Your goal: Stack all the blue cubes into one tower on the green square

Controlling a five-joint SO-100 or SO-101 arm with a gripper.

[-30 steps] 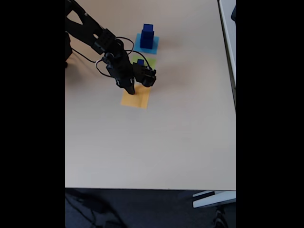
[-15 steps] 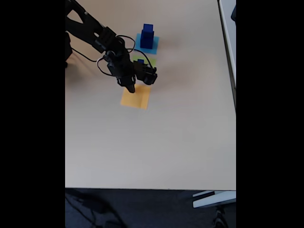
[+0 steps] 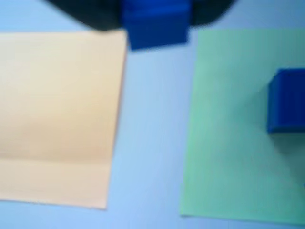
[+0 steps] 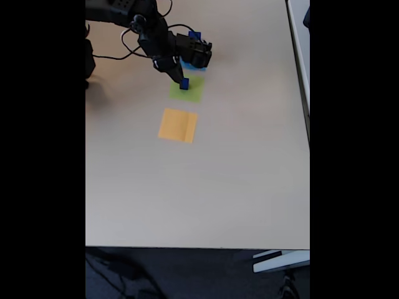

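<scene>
Up and away from the orange paper [image 4: 177, 125] the arm has swung since a moment ago. Now its gripper [image 3: 155, 21] is over the green square [image 4: 186, 91]. Its fingers pinch a small blue cube [image 3: 156, 24] by two flat sides. Just under the fingers lies bare table, with the orange paper on one side and green on the other. Past the fingers, another blue cube [image 3: 287, 101] sits on the green. Farther still, a third cube [image 4: 195, 36] peeks out behind the arm. These cubes look light, hard and smooth, so hold them by the middle.
</scene>
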